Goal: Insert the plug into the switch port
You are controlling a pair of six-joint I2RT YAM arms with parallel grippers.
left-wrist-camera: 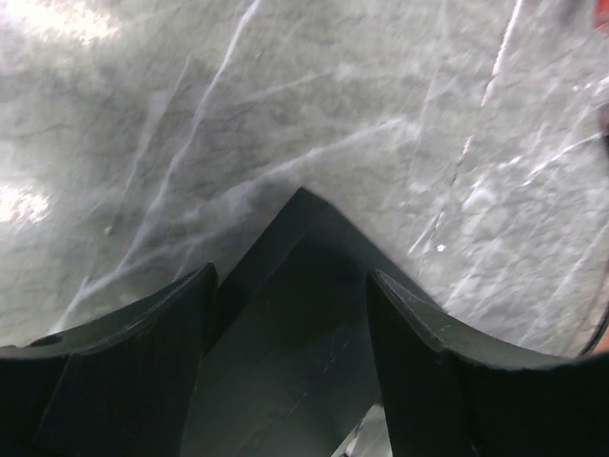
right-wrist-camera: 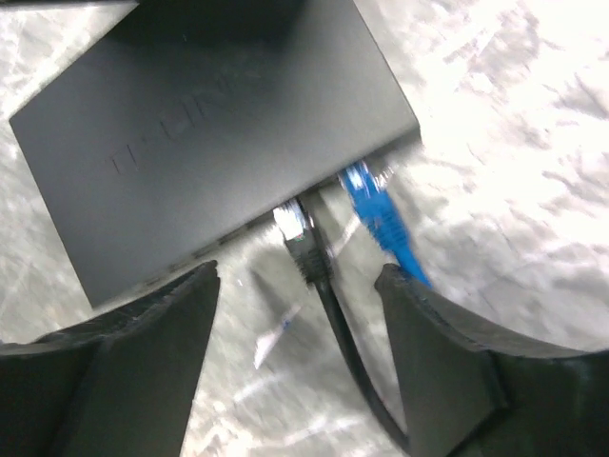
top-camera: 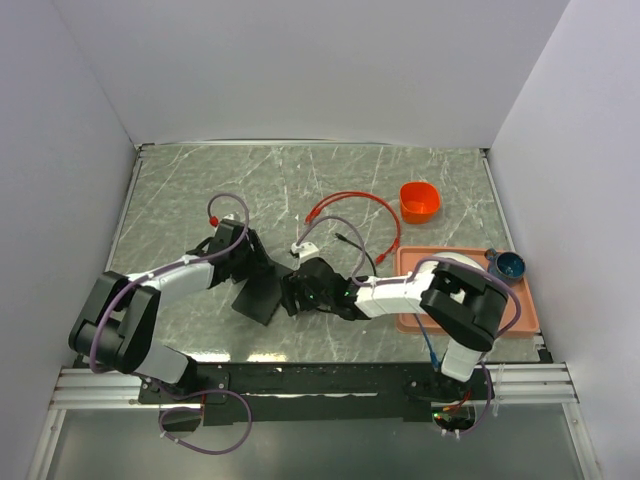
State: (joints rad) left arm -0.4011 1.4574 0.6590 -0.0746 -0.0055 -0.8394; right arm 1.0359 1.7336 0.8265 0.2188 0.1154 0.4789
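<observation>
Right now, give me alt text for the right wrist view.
A flat matte-black rectangular switch box lies on grey marbled table, a black plug and blue plug at its near edge. The open right tool frames them, empty.

The top camera looked down from above and behind my bases. Both wrist cameras sat close over the switch (top-camera: 262, 290) (left-wrist-camera: 285, 352) (right-wrist-camera: 200, 133), each from its own side; all views shared it.

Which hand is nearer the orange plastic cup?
Right. The right hand sits mid-table at the flat black switch box, nearer the orange plastic cup; the left hand is beyond, on the box's far-left side.
</observation>
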